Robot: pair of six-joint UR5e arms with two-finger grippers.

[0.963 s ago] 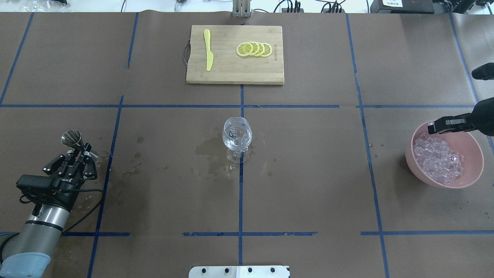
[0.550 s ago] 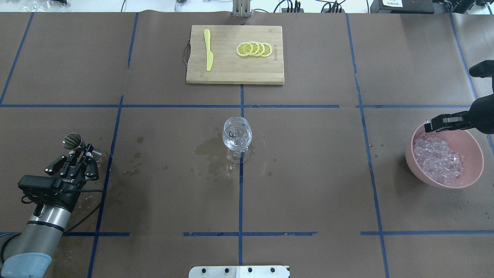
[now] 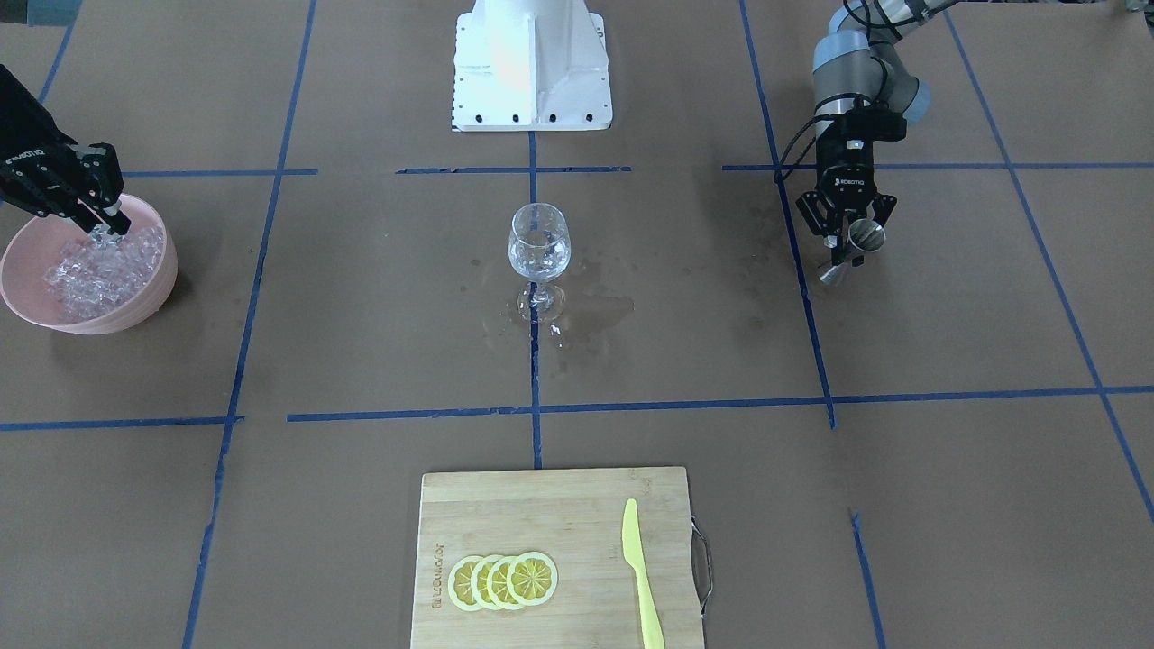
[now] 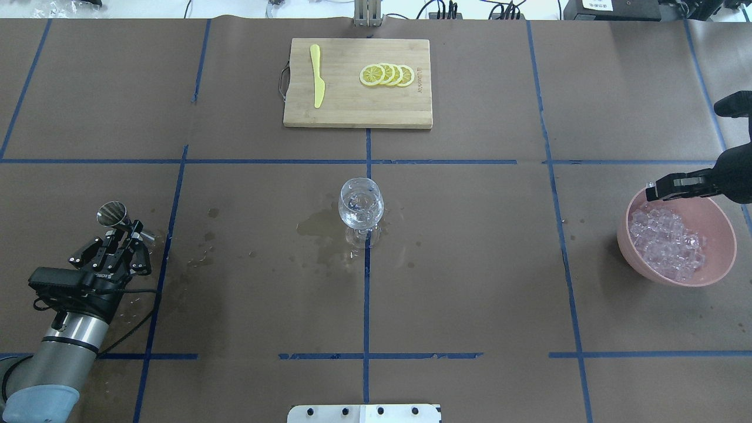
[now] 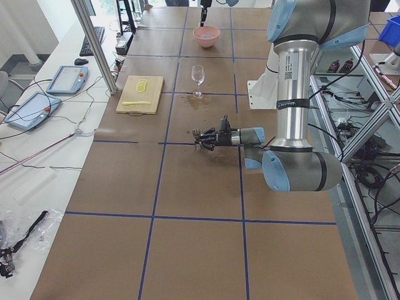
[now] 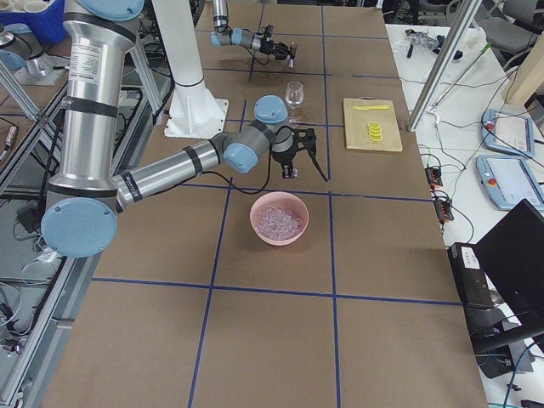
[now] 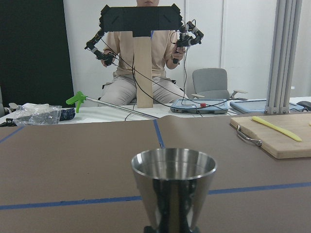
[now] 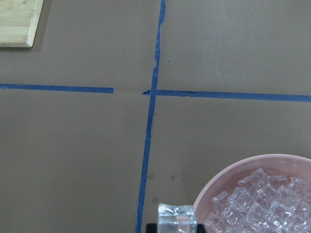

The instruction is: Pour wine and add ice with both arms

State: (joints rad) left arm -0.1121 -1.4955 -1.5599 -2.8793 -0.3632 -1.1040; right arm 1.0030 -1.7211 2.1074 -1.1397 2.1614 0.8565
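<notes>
A clear wine glass (image 4: 361,205) stands upright at the table's middle; the wine in it is too faint to make out. My left gripper (image 4: 124,230) at the near left is shut on a steel jigger (image 4: 113,214), which fills the left wrist view (image 7: 173,187) mouth up. My right gripper (image 4: 651,192) is shut on one clear ice cube (image 8: 176,219) and holds it over the left rim of the pink bowl (image 4: 621,235). The bowl holds a heap of ice (image 4: 667,244).
A wet spill (image 4: 320,229) darkens the paper left of the glass. A bamboo cutting board (image 4: 329,114) with a yellow knife (image 4: 317,75) and lemon slices (image 4: 388,75) lies at the far middle. The white base block (image 3: 532,68) stands at the near edge.
My right gripper has shifted slightly left at the bowl's rim. My left gripper has sunk slightly with the jigger.
</notes>
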